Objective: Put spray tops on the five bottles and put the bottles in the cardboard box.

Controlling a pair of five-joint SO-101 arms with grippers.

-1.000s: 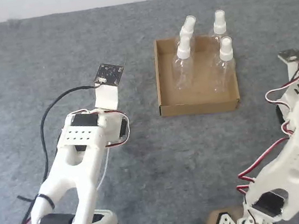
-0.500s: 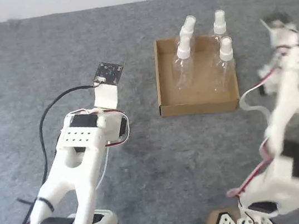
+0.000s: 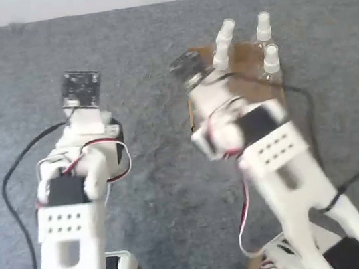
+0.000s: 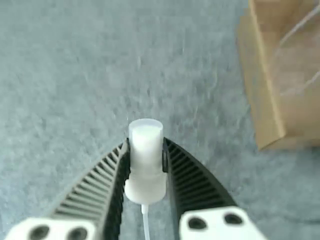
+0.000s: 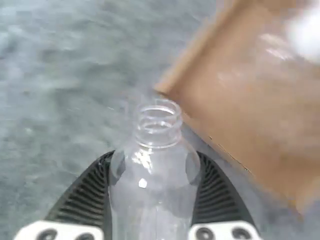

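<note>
We see the left gripper (image 4: 145, 146) closed on a white spray top (image 4: 145, 134). It is a short round cap with a flat end, swelling to a wider collar lower down, and a thin dip tube (image 4: 145, 222) runs from its base. The ribbed black jaws press it from both sides. It hangs above the grey carpet (image 4: 75, 75), apart from the cardboard box (image 4: 267, 85).

The right gripper (image 5: 155, 159) clamps a clear plastic bottle (image 5: 156, 172) by its shoulders. We see its threaded neck open and uncapped, with glints on the rounded body. It sits just beside a corner of the brown box.

In the high view, four capped bottles (image 3: 270, 56) stand in the box, clear with white spray heads. The right arm (image 3: 262, 142) leans over the box's near side, and the left arm (image 3: 73, 191) is well off to the side over the carpet.
</note>
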